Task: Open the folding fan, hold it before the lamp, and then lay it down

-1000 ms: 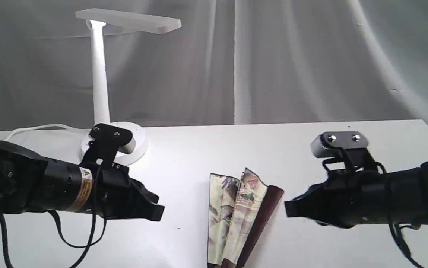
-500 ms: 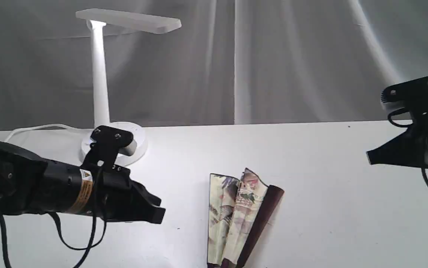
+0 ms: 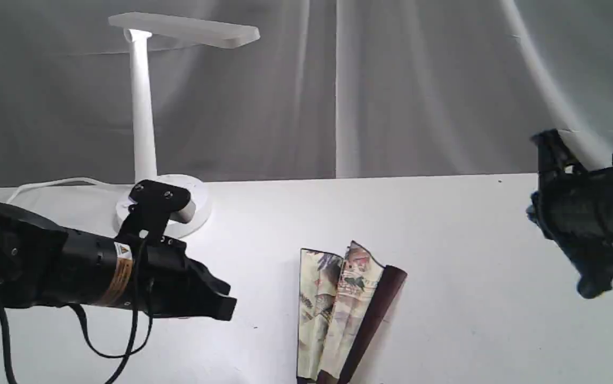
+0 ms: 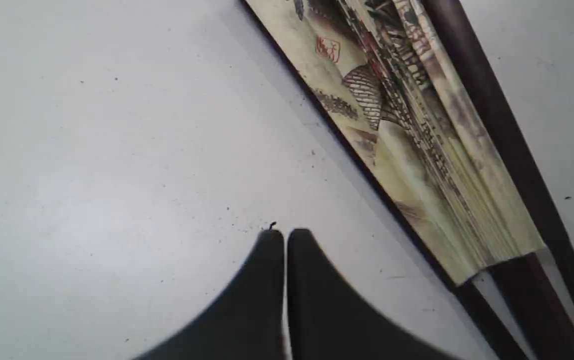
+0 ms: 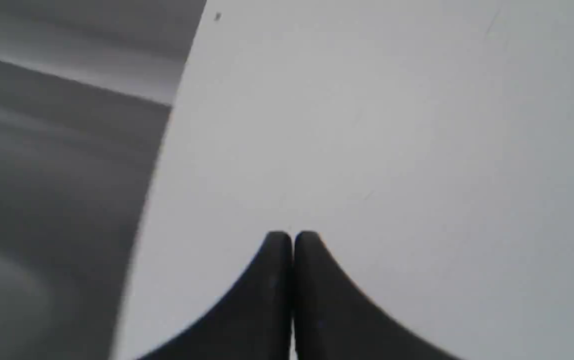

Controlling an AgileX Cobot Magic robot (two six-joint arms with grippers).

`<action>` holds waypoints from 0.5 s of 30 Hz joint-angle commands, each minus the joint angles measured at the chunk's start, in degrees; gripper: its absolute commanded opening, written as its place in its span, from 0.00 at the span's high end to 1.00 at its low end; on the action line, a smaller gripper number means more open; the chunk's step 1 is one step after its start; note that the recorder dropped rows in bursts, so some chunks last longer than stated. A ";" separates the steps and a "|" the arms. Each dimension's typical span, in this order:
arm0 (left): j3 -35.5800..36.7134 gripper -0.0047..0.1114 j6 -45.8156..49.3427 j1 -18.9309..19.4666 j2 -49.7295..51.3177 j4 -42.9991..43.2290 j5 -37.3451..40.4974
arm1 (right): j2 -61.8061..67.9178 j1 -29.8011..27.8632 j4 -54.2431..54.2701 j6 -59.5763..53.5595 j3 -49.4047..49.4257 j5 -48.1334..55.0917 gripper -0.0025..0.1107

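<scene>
Exterior across table, wrist views close above

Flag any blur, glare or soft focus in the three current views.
Exterior view: white plastic desk lamp blows out at the stem top; right arm blurred. Left wrist view: pleated cream paper fan with maroon guards fairly sharp, shut left tool soft-edged. Right wrist view: all smeared, white table edge and shut right tool included.
</scene>
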 commanded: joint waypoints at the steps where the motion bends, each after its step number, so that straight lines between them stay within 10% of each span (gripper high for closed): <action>1: 0.29 0.96 -0.39 0.08 -0.39 -0.30 0.42 | -0.32 -0.06 -2.11 11.15 -3.90 7.84 0.98; 7: 0.29 0.96 -0.39 0.08 -0.39 -0.30 0.42 | 0.19 -1.00 -32.13 -4.47 -18.48 25.32 0.98; 15: 0.29 0.96 -1.44 0.08 -0.39 -0.30 0.12 | 8.97 1.74 -98.91 29.64 -44.93 73.24 0.98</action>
